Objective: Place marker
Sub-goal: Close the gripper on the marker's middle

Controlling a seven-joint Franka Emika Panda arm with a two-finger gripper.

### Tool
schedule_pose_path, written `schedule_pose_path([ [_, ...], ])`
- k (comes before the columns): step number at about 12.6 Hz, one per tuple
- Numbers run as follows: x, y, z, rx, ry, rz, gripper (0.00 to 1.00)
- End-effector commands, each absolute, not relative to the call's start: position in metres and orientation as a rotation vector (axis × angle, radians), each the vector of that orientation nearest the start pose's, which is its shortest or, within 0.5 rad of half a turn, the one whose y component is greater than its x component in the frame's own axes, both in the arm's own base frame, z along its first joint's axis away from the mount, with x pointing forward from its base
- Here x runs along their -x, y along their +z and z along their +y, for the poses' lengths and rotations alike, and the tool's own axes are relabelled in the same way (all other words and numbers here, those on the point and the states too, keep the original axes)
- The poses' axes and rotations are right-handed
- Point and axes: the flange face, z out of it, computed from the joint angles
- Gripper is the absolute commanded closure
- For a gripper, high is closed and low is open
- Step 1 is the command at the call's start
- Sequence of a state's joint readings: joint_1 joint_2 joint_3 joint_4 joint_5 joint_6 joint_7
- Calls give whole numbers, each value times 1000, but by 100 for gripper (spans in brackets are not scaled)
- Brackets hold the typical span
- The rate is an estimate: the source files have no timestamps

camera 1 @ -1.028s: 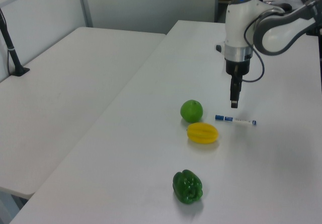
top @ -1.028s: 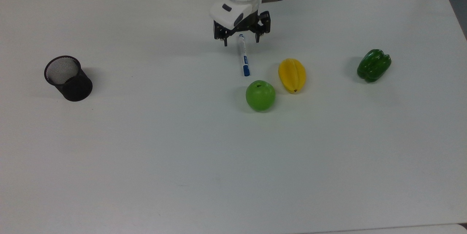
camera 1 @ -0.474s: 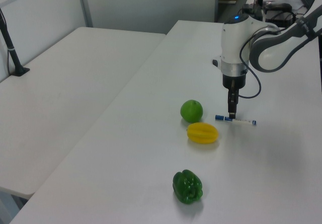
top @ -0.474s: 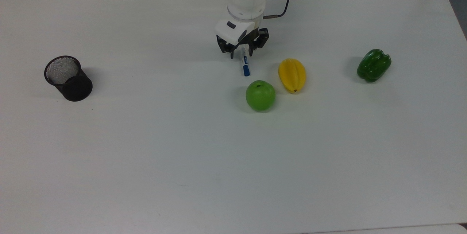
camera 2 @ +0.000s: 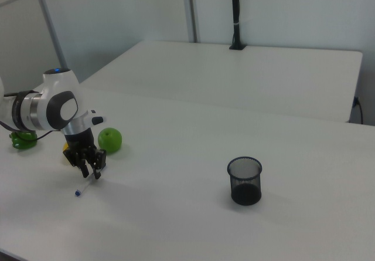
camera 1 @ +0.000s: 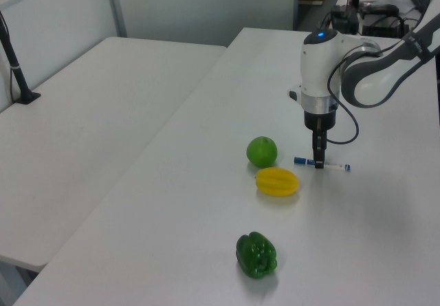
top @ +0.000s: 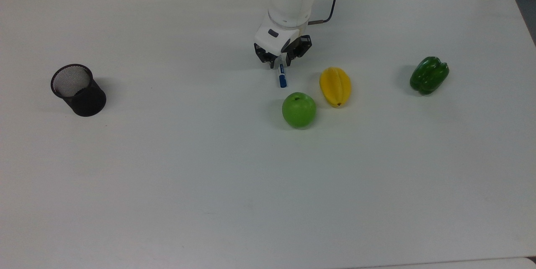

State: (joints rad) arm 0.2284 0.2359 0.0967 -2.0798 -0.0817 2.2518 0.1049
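we've got the gripper [top: 279, 65] down over the marker [top: 282, 78] | fingers spread either side, not pinching | marker flat on the table [top: 209, 177]

No text, brand, number or sign can be read anywhere in these views. The marker [top: 282, 77] carries a blue label band, but any printing on it is too small to make out.
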Motion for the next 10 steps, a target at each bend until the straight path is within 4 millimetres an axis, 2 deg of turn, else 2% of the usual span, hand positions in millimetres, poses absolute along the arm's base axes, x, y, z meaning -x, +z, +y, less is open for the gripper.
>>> schedule_pose_path([
  [1, -542, 306, 183, 3185, 55, -429, 93],
  [2, -542, 306, 183, 3185, 55, -429, 98],
  [6, -543, 308, 179, 3194, 50, -420, 100],
  [7, -545, 318, 175, 3196, 38, -409, 100],
  [10, -548, 379, 154, 3205, -14, -331, 100],
])
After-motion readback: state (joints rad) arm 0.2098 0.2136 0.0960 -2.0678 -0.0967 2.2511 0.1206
